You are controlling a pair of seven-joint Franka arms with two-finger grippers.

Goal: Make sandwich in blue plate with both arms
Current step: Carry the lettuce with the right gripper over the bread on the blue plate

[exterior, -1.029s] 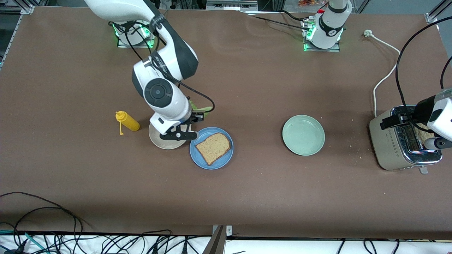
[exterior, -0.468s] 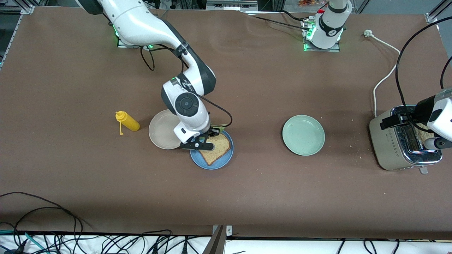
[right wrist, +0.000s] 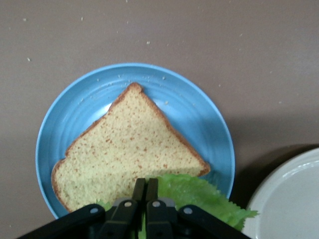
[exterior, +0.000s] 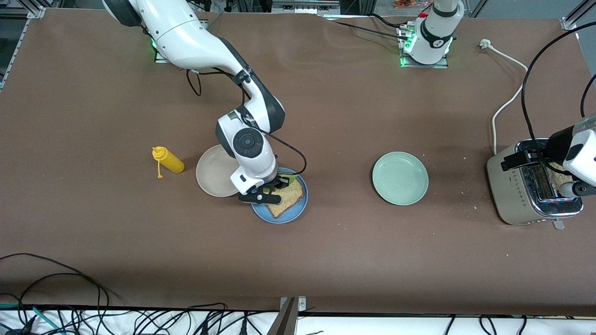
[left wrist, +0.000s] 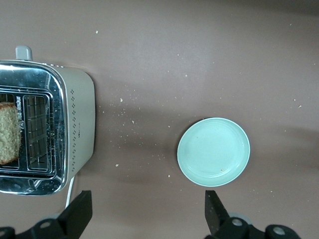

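I see the right gripper (exterior: 272, 190) low over the blue plate (exterior: 292, 215), its fingers (right wrist: 145, 191) pressed together and pinching a green lettuce leaf (right wrist: 199, 198). The leaf hangs over the edge of the slice of brown toast (right wrist: 130, 154) that lies flat in the blue plate. The blue plate sits on the brown table (exterior: 326, 251) just beside a beige plate (exterior: 212, 174), which is toward the right arm's end. A yellow squeeze bottle (exterior: 167, 159) lies on its side near the beige plate, still more toward that end.

The left gripper (left wrist: 145, 219) I keep waiting above the toaster (exterior: 531, 186) at the left arm's end of the table, and its fingers (left wrist: 79, 211) are spread wide with nothing between them. In the left wrist view I see a second slice of toast (left wrist: 9, 133) standing in one slot of the toaster. A pale green plate (exterior: 400, 178) lies bare between the toaster and the blue plate, well apart from both. Small crumbs are scattered on the table around the toaster
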